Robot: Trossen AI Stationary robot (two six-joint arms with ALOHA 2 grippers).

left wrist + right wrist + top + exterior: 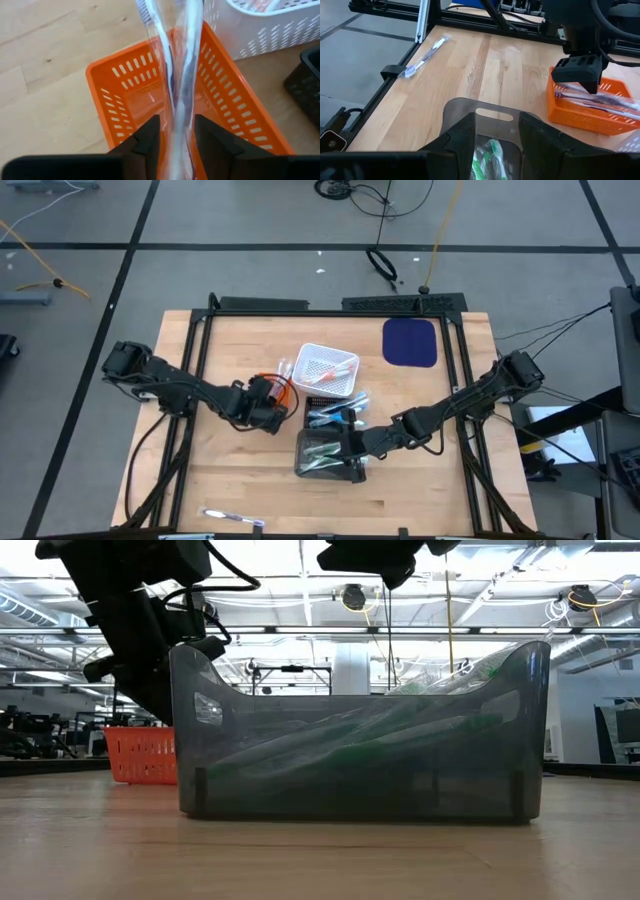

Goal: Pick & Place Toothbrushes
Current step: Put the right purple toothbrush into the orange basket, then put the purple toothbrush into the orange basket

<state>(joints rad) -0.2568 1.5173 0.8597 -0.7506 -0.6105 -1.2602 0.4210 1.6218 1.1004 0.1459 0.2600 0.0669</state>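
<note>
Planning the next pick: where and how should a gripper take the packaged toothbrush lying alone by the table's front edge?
Grip the lone toothbrush around the middle of its handle, coming straight down from above. It lies flat on the table, long and thin, with bare wood on both long sides, so the fingers should probably close across its width.

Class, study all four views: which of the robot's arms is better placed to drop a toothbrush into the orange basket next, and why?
The left. Its gripper is letting go of a wrapped toothbrush directly above the orange basket. The right gripper hangs open over the grey bin, holding nothing, farther from that basket.
</note>
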